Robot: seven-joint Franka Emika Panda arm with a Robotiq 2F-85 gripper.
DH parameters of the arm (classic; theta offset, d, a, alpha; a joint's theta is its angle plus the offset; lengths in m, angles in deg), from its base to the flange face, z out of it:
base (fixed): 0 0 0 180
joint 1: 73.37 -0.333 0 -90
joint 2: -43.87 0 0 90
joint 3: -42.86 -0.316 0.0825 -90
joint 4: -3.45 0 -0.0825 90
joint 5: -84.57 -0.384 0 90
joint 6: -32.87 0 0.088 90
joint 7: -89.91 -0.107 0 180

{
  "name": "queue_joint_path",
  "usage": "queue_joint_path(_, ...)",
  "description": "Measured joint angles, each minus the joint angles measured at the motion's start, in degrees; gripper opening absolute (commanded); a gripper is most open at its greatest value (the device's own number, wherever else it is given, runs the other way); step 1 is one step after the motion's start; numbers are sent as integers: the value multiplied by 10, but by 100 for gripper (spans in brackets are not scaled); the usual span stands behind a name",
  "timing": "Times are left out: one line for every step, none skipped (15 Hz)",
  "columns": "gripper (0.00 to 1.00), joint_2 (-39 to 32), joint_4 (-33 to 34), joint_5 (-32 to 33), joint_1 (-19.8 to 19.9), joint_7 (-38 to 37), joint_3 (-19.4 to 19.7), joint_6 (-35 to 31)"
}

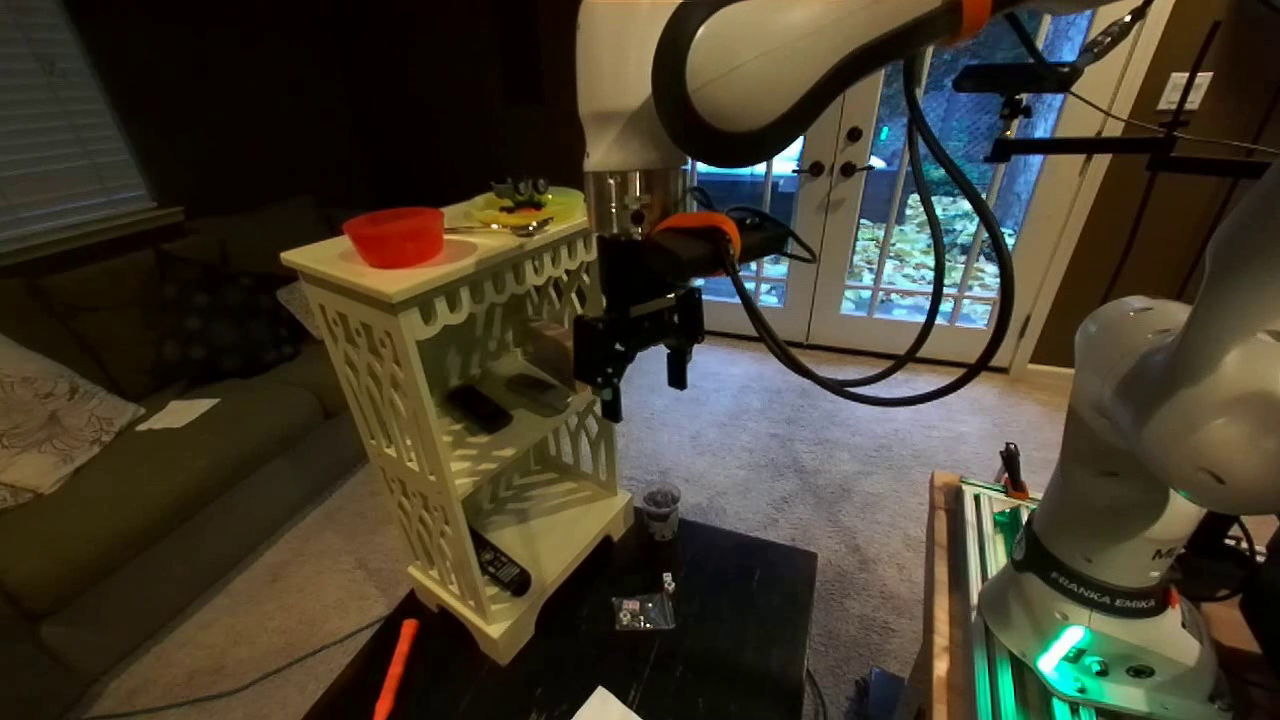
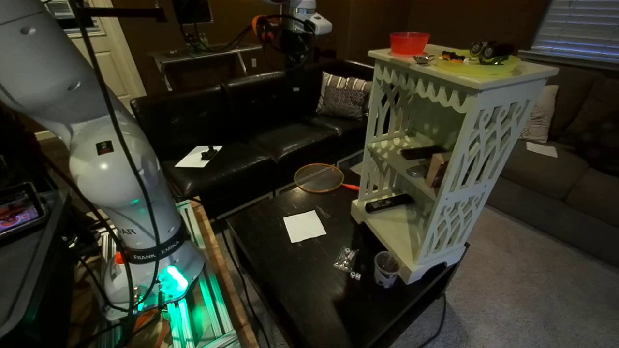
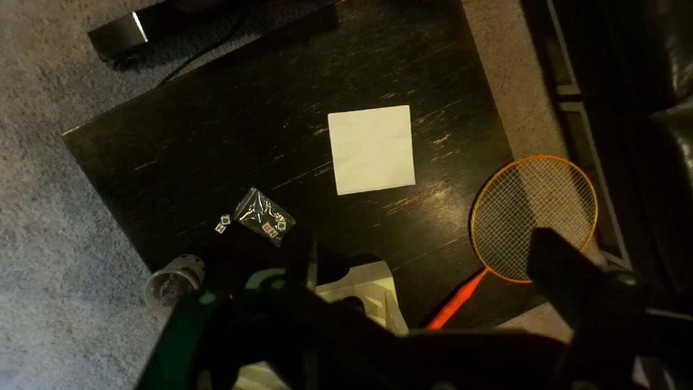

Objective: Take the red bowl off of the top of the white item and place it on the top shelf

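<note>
Beside my end effector stands the white shelf unit; jaws wide, empty. Well apart from them, atop the unit, sits the red bowl. I'd call this the approach; next, I must reach and pinch its rim.

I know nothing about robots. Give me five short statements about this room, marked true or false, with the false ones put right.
1. The red bowl rests on the flat top of the white unit. True.
2. The red bowl is being held. False: the gripper stands open and empty.
3. A remote lies on the unit's bottom tier. True.
4. The red bowl has the flat top to itself. False: a yellow-green plate rests there too.
5. A racket lies on the dark table. True.
</note>
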Motion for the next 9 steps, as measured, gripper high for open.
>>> queue_joint_path(100, 0, 5, -9, 1, -22, 1, 0)
queue_joint_path(100, 0, 15, -19, 3, -44, 1, 0)
queue_joint_path(100, 0, 29, -27, 3, -68, 2, 2)
queue_joint_path(100, 0, 48, -35, 4, -92, 3, 4)
queue_joint_path(100, 0, 68, -43, 4, -117, 4, 8)
queue_joint_path(100, 0, 91, -48, 4, -144, 4, 10)
queue_joint_path(100, 0, 114, -49, 4, -174, 4, 11)
queue_joint_path(100, -2, 137, -49, 4, -206, 4, 11)
queue_joint_path(100, -6, 161, -49, 4, -239, 4, 12)
